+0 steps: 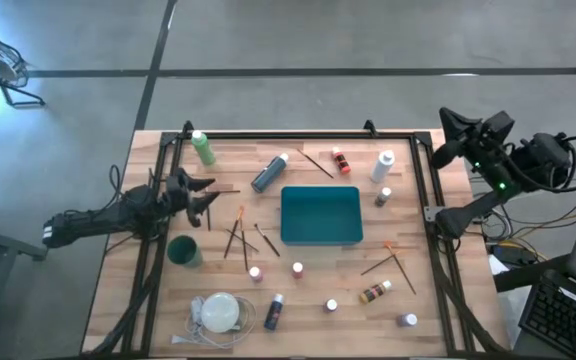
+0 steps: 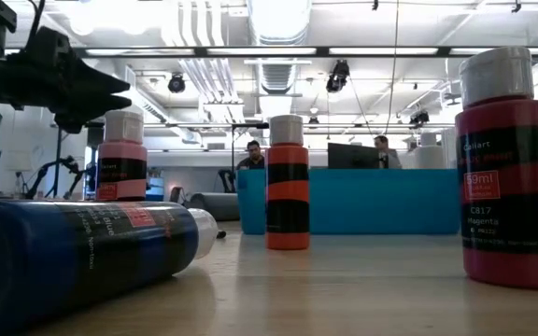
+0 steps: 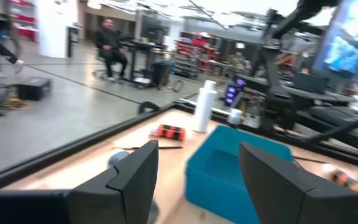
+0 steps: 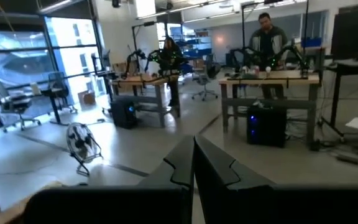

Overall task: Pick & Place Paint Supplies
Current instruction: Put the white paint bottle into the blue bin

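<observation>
Small white-capped paint bottles lie and stand across the wooden table: a green one, a grey-blue one, a red one, a white one and a brown one. Thin brushes lie flat on the wood. My left gripper hovers open and holds nothing at the table's left side, pointing level toward the teal tray. My right gripper is shut on nothing, raised high over the far right corner and pointing out into the room.
A green cup stands near my left gripper, and a white disc with a cord lies at the near left. A black frame borders the table. In the low view, bottles stand before the tray. People are in the room beyond.
</observation>
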Robot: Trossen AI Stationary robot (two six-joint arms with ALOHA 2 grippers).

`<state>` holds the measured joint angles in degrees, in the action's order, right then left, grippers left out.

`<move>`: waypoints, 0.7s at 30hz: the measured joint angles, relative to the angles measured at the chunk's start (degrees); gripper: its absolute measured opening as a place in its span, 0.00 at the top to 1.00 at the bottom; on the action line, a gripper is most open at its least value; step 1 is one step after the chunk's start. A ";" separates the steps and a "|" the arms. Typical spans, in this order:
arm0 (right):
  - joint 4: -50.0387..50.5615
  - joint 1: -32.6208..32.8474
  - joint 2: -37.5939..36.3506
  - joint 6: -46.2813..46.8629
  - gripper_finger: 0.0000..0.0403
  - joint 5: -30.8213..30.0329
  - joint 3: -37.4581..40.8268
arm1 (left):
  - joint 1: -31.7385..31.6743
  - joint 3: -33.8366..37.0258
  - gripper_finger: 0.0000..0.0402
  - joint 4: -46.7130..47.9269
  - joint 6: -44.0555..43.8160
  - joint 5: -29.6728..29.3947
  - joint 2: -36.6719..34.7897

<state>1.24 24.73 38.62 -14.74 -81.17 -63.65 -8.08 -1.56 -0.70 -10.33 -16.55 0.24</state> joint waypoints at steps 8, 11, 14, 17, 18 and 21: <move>1.89 0.00 1.75 1.51 0.98 0.00 -4.96 | 0.00 -0.07 0.43 -0.14 0.02 -8.78 0.01; 1.94 -0.03 1.71 0.31 0.98 -0.01 -6.10 | 0.00 -0.11 0.43 -0.08 0.04 -11.66 0.01; 1.93 -0.04 1.89 -1.09 0.98 -0.03 -7.15 | 0.00 -0.11 0.43 -0.01 0.04 -12.08 0.01; 1.98 -0.02 2.38 -3.40 0.98 -0.77 -8.44 | 0.00 -0.11 0.43 0.03 0.06 -12.10 0.01; 1.97 -0.02 2.62 -4.05 0.98 -2.09 -8.93 | 0.00 -0.11 0.43 0.03 0.18 -12.10 0.01; 1.95 -0.02 3.34 -5.32 0.98 -4.83 -10.29 | 0.00 -0.11 0.43 0.07 0.37 -12.08 0.01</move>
<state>3.19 24.71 41.97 -20.05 -86.00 -73.94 -8.08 -1.67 -0.62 -9.96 -28.62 0.25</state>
